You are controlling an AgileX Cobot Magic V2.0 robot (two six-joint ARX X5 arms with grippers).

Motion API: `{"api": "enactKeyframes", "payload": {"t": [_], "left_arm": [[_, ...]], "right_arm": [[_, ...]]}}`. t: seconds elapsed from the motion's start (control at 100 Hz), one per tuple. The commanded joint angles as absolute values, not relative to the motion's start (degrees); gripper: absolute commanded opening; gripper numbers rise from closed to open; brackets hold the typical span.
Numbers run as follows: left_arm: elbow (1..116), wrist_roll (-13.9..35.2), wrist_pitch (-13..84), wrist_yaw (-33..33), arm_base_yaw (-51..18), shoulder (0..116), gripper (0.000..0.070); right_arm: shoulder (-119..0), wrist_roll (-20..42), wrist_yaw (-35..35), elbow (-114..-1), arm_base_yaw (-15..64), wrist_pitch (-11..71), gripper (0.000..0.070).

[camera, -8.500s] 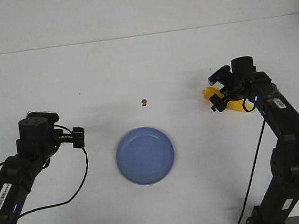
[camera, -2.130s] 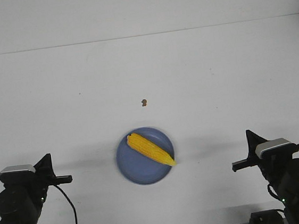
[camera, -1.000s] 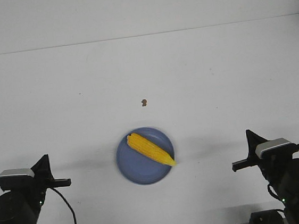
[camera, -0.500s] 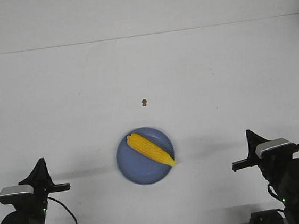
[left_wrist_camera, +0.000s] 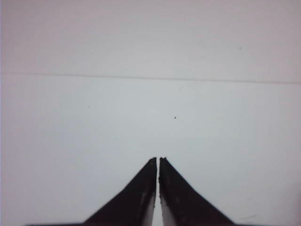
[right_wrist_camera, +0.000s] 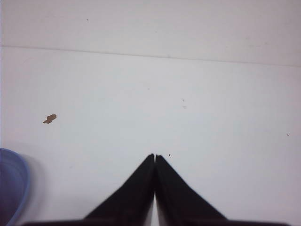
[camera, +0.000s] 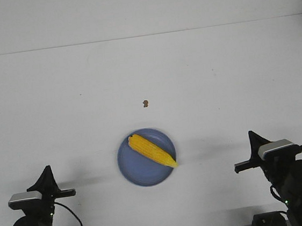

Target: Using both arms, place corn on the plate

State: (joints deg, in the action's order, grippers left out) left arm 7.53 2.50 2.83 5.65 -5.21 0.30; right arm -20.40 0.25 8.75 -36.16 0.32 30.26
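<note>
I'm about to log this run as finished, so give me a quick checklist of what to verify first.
1. Corn lying on the plate: ok.
2. Corn fully inside the rim: not ok, its pointed tip reaches the right edge.
3. Left gripper shut and holding nothing: ok.
4. Right gripper shut and holding nothing: ok.
5. Both arms pulled back clear of the plate: ok.
6. Brown speck apart from the plate: ok.

The table (camera: pixel 217 73) looks smooth, matt and white. The plate (camera: pixel 133 171) has a smooth blue surface with little shine. The corn (camera: pixel 151 150) looks bumpy and slightly glossy. Both grippers' fingers (left_wrist_camera: pixel 141 197) look matt black.
</note>
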Motion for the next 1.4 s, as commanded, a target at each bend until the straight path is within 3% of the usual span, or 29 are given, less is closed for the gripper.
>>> {"api": "enactKeyframes", "payload": {"t": [0.0,0.34,1.39], "left_arm": [[6.9,2.8,1.0,5.3,-4.8,0.2,0.0013],[2.3,3.5,-6.3,4.4,-4.2,0.2,0.0013],[0.8,3.9,-7.6,4.4,-4.1,0.2,0.0012]], "right_arm": [[-20.6,0.6,8.6,-36.3,0.4,29.3,0.0003],[-20.6,0.6,8.6,-36.3,0.4,29.2,0.0003],[-20.6,0.6,8.6,-36.3,0.4,29.2,0.0003]]}}
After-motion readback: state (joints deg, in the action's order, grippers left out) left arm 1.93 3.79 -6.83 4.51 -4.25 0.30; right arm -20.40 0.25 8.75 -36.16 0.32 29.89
